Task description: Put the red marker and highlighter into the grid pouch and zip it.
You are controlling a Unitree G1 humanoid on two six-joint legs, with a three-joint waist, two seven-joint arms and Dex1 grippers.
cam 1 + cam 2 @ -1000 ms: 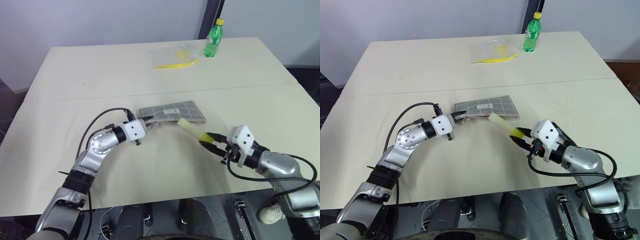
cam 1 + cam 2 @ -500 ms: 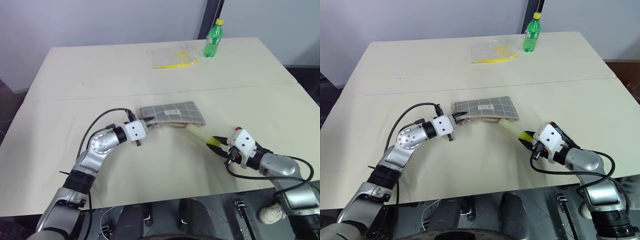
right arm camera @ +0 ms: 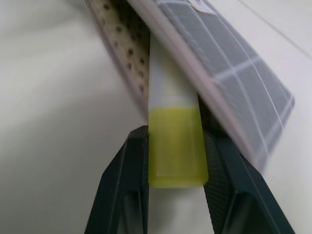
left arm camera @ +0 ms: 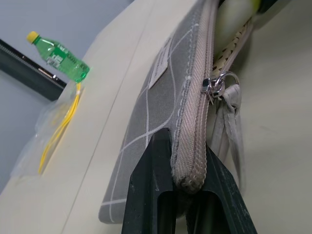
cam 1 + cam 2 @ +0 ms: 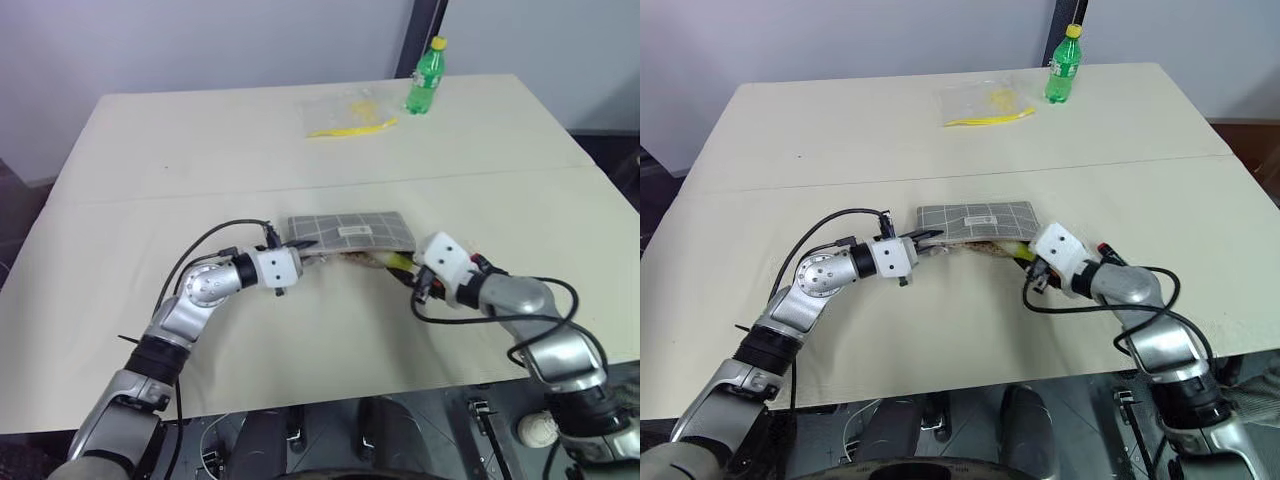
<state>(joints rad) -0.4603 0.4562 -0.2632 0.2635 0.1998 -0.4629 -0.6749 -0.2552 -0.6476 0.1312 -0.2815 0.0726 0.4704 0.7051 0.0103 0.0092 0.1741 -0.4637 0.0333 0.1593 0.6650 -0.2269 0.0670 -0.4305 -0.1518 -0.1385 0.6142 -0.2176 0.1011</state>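
Observation:
The grid pouch (image 5: 350,230) lies flat near the table's middle, its long zip edge gaping open toward me. My left gripper (image 4: 187,153) is shut on that zip edge at the pouch's left end, close to the metal zip pull (image 4: 219,82). My right gripper (image 3: 175,161) is shut on the yellow end of the highlighter (image 3: 173,112). The highlighter's pale front end is pushed into the pouch's open mouth, against the dotted lining. In the head views the right gripper (image 5: 408,272) sits at the pouch's right front corner. The red marker lies on the table just behind the right gripper.
A green bottle (image 5: 425,77) stands at the far edge of the table (image 5: 150,170). A clear plastic bag with yellow contents (image 5: 350,112) lies beside the bottle. Black cables loop around both wrists.
My right gripper carried the highlighter forward and left, from free of the pouch to tip-first inside its open mouth. The left gripper kept its hold and hardly moved.

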